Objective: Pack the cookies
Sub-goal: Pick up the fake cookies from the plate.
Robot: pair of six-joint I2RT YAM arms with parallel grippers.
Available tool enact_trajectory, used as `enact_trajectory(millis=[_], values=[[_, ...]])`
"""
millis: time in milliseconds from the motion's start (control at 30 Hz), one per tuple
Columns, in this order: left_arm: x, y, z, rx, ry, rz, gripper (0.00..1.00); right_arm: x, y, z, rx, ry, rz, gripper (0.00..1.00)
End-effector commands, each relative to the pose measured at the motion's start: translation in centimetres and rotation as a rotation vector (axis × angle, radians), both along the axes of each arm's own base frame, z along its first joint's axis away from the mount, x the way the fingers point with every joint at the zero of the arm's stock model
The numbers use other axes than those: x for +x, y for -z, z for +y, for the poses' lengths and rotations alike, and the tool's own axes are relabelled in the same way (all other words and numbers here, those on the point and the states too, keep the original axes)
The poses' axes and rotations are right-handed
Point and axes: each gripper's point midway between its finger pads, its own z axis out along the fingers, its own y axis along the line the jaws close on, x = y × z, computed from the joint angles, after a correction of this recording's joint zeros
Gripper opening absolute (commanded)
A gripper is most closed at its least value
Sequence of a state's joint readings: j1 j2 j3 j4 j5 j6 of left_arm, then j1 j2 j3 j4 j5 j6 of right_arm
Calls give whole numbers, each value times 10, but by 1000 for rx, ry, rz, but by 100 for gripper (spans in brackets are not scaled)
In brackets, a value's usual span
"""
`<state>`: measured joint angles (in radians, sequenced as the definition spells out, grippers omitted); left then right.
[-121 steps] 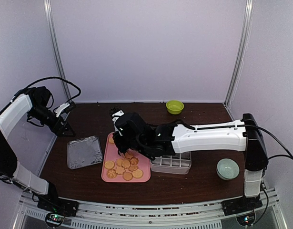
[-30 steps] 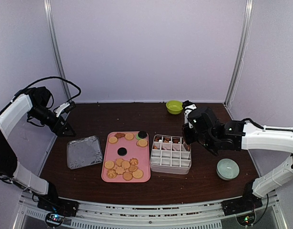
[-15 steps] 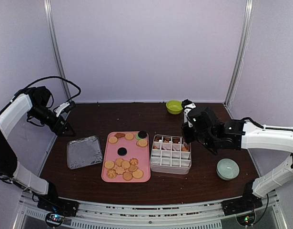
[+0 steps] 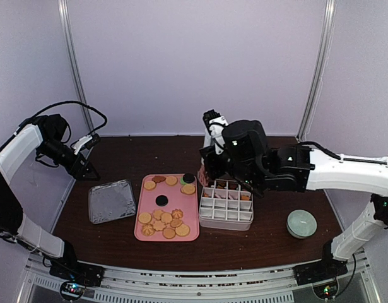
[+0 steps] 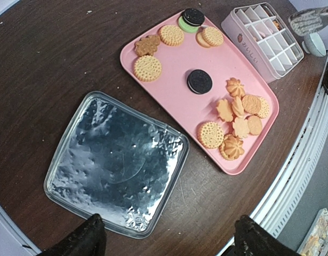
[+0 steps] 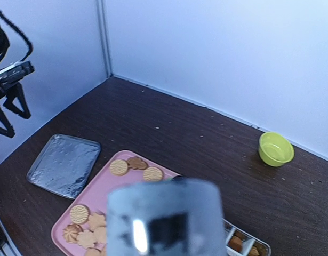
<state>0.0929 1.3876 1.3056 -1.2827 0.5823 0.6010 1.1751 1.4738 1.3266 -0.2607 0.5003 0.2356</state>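
Observation:
Several cookies (image 4: pixel 163 221) lie on a pink tray (image 4: pixel 143 237): tan round and flower-shaped ones, a brown one and two black ones. They also show in the left wrist view (image 5: pixel 238 114) and the right wrist view (image 6: pixel 119 167). A white divided box (image 4: pixel 226 211) stands right of the tray, with a few cookies (image 4: pixel 228 186) in its back row. My right gripper (image 4: pixel 209 165) hangs over the box's back left corner, largely hidden under its arm. A blurred silver tool, the metal tongs (image 6: pixel 164 218), covers the bottom middle of its wrist view. My left gripper (image 5: pixel 174 240) is open and empty, high at the far left.
A crinkled foil tray (image 4: pixel 111 201) lies left of the pink tray. A pale bowl (image 4: pixel 301 223) sits right of the box. A yellow-green bowl (image 6: pixel 276 149) stands near the back wall. The table's near edge and rail run along the front.
My right arm has swung left, from the box's right side to its back left corner beside the pink tray. Four seconds ago it was over the tray's cookies. The left arm has not moved.

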Motion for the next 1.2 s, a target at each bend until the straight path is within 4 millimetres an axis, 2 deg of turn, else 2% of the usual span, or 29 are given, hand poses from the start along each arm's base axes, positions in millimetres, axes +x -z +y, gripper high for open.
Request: enact_trajectory(millis=[0, 100, 200, 367, 667, 1167], values=[[5, -8, 2, 2, -5, -30, 86, -19, 10, 64, 35, -131, 36, 27], [4, -7, 3, 7, -6, -30, 86, -31, 24, 104, 28, -208, 61, 27], [3, -7, 3, 9, -5, -32, 86, -35, 36, 132, 17, -251, 79, 26], [3, -7, 2, 4, -2, -32, 86, -36, 50, 155, 6, -279, 96, 27], [3, -7, 3, 7, -3, -34, 86, -32, 82, 162, -54, -271, 116, 31], [3, -6, 4, 16, -8, -33, 86, -29, 112, 161, -110, -248, 139, 39]])
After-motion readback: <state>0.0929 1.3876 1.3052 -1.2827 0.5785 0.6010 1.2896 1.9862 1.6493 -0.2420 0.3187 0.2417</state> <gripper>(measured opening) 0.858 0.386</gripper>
